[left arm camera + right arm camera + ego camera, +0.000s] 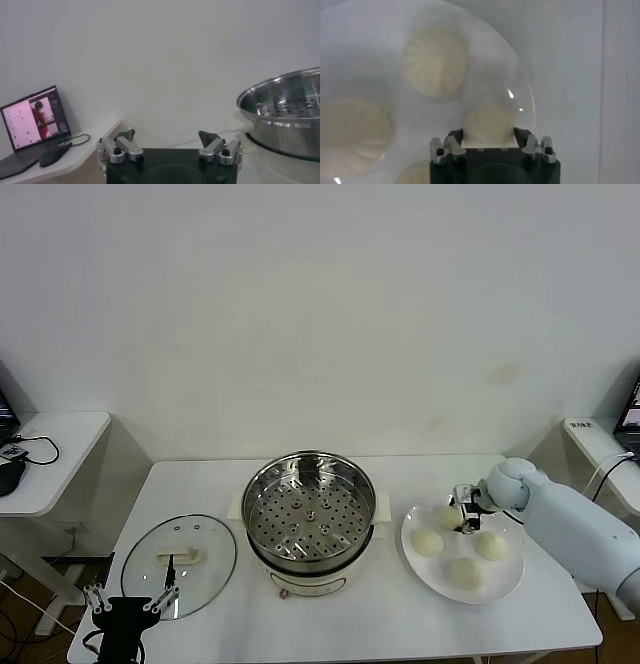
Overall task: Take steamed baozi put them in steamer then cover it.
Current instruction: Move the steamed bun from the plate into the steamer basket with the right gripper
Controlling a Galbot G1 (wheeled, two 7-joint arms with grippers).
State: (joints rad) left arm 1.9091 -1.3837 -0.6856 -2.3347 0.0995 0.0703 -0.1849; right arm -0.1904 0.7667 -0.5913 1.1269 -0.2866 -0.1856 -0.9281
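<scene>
Right gripper (489, 141), lower centre of the right wrist view, is closing around one steamed baozi (489, 124) on the plate (512, 579). Left gripper (169, 141) rests with jaws spread, lower left of the head view.

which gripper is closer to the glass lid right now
Left. The left gripper hovers open at the near edge of the glass lid; the right gripper is across the steamer, closing around a baozi on the plate.

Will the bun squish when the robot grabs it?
Probably a little: the baozi between the right gripper fingers looks soft and puffy. It seems light for its size. Its rounded shape could roll on the smooth plate if nudged.
</scene>
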